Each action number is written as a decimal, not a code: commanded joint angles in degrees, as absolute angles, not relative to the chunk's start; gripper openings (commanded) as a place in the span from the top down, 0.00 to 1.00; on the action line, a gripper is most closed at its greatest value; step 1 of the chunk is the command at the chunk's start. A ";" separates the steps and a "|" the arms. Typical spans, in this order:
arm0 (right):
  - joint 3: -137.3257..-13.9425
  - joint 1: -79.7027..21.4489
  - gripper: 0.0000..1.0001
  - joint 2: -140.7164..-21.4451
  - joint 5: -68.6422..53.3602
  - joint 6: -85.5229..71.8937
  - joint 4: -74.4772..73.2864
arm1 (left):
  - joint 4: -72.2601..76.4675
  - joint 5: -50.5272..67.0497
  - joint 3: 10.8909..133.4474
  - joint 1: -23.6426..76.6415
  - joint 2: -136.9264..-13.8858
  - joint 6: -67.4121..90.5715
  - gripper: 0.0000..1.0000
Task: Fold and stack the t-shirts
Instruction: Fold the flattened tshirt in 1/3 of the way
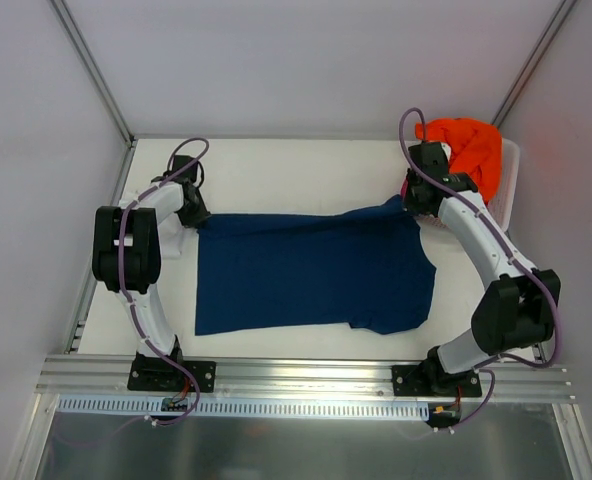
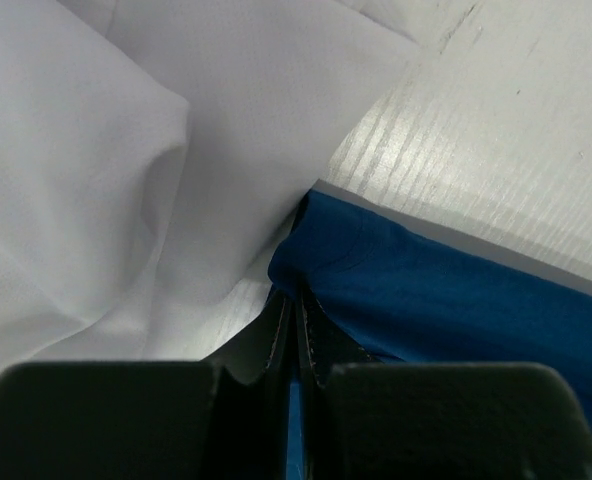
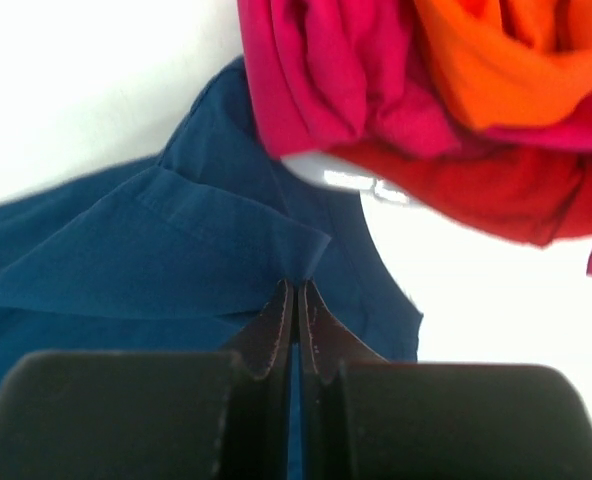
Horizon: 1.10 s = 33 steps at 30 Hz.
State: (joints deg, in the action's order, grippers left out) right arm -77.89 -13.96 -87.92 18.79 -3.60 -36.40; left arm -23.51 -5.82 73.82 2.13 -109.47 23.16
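While I've got the top feed up, the navy t-shirt is lying spread out mostly flat across the middle of the table, running from one arm to the other. Both arms are reached out to its far edge, one at each far corner.

The left gripper is on the far-left corner. On the left wrist cam its fingers are pressed together with a fold of the blue cloth pinched between them, right at the corner's tip. Just beside that corner, touching it, there's a white t-shirt lying in soft rumpled folds - it fills most of the left side of that view.

The right gripper is on the far-right corner, where the cloth is pulled into a point toward the basket. On the right wrist cam the fingers are closed tight on a folded edge of the navy fabric, with a crease flap lying just ahead of the tips.

The basket sits at the far-right of the table with an orange t-shirt heaped on top. From the right wrist a magenta-pink t-shirt is bunched up with it and hangs over the rim - very near the navy corner, though I can't tell if they're touching.
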 commanded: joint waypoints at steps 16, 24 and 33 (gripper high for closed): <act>-65.40 -20.65 0.99 -79.45 28.65 -9.75 -41.92 | -25.66 -2.99 70.23 1.58 -108.19 21.27 0.97; -64.16 -21.18 0.99 -81.38 31.20 -10.90 -42.80 | -26.10 -3.25 69.87 1.58 -106.53 20.83 0.47; -64.07 -21.97 0.44 -84.99 32.25 -11.60 -42.71 | -27.16 -4.83 69.61 1.58 -102.57 21.27 0.15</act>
